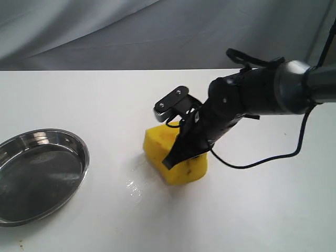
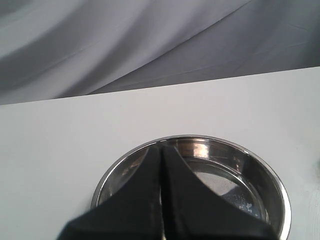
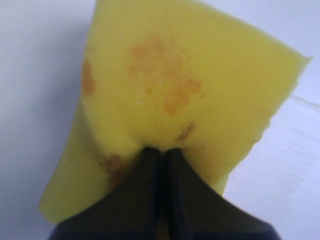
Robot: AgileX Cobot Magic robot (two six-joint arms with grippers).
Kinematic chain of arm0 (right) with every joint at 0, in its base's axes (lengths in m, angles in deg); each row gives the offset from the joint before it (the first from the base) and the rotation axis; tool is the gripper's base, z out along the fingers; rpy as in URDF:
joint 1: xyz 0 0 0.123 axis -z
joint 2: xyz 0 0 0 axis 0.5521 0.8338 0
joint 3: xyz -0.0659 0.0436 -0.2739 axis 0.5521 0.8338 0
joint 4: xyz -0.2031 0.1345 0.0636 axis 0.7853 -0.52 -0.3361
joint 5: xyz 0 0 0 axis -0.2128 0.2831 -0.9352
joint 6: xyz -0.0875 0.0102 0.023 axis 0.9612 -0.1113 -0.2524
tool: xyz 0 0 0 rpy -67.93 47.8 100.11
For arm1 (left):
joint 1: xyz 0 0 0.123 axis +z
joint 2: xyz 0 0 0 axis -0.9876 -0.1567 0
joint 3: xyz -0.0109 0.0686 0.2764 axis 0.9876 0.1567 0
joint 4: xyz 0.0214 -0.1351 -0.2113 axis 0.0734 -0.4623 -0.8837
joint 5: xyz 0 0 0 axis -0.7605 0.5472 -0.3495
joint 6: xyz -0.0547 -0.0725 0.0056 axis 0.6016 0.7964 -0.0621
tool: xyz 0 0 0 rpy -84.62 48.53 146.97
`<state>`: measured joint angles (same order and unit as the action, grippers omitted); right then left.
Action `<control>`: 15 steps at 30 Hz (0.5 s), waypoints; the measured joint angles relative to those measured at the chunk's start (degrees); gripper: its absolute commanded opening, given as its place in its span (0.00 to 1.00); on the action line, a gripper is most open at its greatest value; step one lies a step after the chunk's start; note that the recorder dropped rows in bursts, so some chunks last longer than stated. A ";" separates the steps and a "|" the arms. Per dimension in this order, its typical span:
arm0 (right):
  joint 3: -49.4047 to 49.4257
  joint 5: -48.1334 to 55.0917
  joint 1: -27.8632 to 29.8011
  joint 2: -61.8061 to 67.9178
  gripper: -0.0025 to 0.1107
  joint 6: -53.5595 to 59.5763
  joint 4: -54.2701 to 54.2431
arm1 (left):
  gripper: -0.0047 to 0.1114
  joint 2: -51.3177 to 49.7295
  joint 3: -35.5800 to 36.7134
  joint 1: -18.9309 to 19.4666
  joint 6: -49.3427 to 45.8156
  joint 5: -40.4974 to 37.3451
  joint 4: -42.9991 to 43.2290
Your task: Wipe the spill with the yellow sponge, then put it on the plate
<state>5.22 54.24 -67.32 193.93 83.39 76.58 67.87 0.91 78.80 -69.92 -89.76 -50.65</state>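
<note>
While the right arm (image 1: 252,94) slants down leftward, its pincer (image 1: 172,158) clenches the yellow sponge (image 1: 155,144).

You have a plain white counter (image 1: 262,210) filling most of the exterior view, its far edge running straight across. Behind it you see a grey cloth backdrop (image 1: 105,31) draped in long soft folds, darkest just above the counter's edge. Your left wrist view shows the same folds.
</note>
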 measured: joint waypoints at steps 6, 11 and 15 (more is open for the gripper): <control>0.00 0.00 6.99 0.00 0.02 -1.74 0.41 | 0.04 0.00 0.00 0.00 0.00 0.00 0.00; 0.00 0.00 8.19 0.00 0.02 -1.67 -0.33 | 0.04 0.00 0.00 0.00 0.00 0.00 0.00; 0.00 0.00 6.35 0.00 0.02 1.75 -2.96 | 0.04 0.00 0.00 0.00 0.00 0.00 0.00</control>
<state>5.22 54.24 -60.97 193.93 85.14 73.63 67.87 0.91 78.80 -69.92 -89.76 -50.65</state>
